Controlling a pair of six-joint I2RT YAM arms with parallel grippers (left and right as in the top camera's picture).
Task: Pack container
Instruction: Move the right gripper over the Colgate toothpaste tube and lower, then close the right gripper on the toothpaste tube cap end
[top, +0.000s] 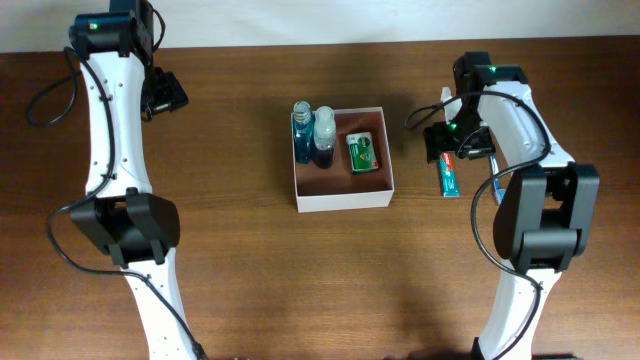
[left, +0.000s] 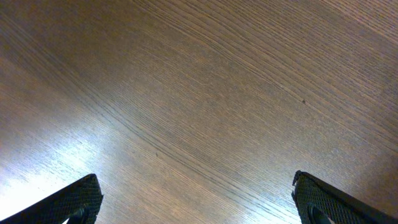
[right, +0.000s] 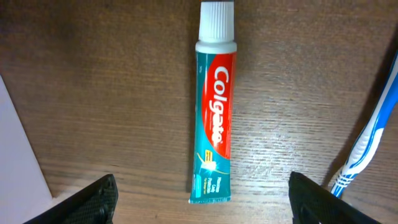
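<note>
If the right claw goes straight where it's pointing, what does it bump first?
Most likely the toothpaste tube, lying flat on the table right under the open right claw.

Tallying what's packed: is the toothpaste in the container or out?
Out: the toothpaste lies flat on the table, beside the container.

Toothpaste tube (right: 213, 106) near blue toothbrush (right: 365, 138)

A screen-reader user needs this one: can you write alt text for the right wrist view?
A Colgate toothpaste tube lies flat on the wooden table, white cap at the top, centred between the open fingers of the right tool. A blue-and-white toothbrush lies at the right edge.
</note>
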